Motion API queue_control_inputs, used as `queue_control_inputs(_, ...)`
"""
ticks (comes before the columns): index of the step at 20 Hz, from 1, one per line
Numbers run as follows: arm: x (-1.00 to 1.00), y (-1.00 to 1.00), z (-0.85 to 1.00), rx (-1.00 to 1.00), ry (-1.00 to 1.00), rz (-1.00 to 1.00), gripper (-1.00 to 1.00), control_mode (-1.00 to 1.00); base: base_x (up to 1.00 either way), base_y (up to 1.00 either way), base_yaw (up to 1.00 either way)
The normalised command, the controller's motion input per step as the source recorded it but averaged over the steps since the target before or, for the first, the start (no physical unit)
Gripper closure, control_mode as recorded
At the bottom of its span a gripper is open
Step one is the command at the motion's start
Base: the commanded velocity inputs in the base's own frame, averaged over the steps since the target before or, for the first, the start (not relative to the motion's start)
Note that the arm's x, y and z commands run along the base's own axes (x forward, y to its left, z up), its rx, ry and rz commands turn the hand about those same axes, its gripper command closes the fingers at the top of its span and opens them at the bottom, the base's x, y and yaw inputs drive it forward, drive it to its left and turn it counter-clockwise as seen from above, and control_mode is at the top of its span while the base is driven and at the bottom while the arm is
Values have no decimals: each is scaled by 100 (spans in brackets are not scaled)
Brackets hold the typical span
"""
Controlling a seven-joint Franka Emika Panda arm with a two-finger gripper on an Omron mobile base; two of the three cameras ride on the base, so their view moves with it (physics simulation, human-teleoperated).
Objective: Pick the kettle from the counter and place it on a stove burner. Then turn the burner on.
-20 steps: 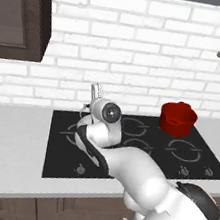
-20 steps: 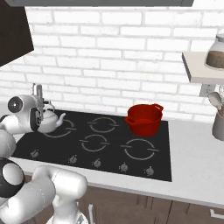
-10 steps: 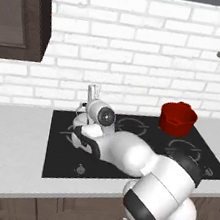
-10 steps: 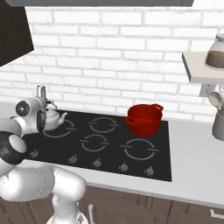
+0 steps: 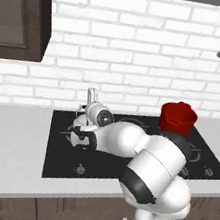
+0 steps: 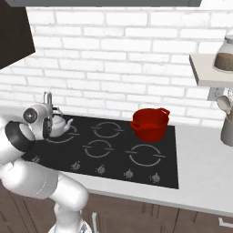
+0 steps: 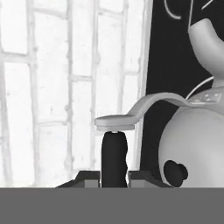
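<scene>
**Kettle at the cooktop's back-left ring, its handle in the closed claw**

At far left, the pale grey smooth tabletop (image 5: 9,151) runs under a dark wooden wall cabinet (image 5: 19,13) that the picture edge cuts off. Next comes the black glass cooktop (image 5: 62,162). Over its back-left corner the small rounded silvery-white kettle (image 6: 58,124) is mostly masked by the robot's white wrist in the left base view, where little more than a sliver of its body shows. In the right base view its short spout points right over the large thin grey burner ring (image 6: 63,135), and the wrist hides its left side; whether its base touches the glass cannot be made out.

The claw (image 7: 114,151) is closed, its dark fingertips (image 7: 114,157) pressed against both sides of the kettle's thin arched handle. The hand view cuts off the kettle's body at the right edge, with the dark lid knob low beside the fingers.

Further right, a red pot with side handles (image 6: 149,124) stands on the cooktop's back-right area. At far right, a wall shelf (image 6: 210,75) carries a glass jar cropped by the frame.
</scene>
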Motion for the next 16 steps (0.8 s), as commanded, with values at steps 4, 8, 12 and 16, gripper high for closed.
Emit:
queue_control_inputs(4, 14, 12, -43, 0, 10, 0, 100, -100, 0, 0, 0)
queue_control_inputs(8, 10, 9, -41, 0, 9, 1, 100, -100, 0, 0, 0)
queue_control_inputs(12, 18, 5, -24, 0, 1, 0, 100, -100, 0, 0, 0)
queue_control_inputs(16, 21, 0, 0, 0, -2, 0, 100, -100, 0, 0, 0)
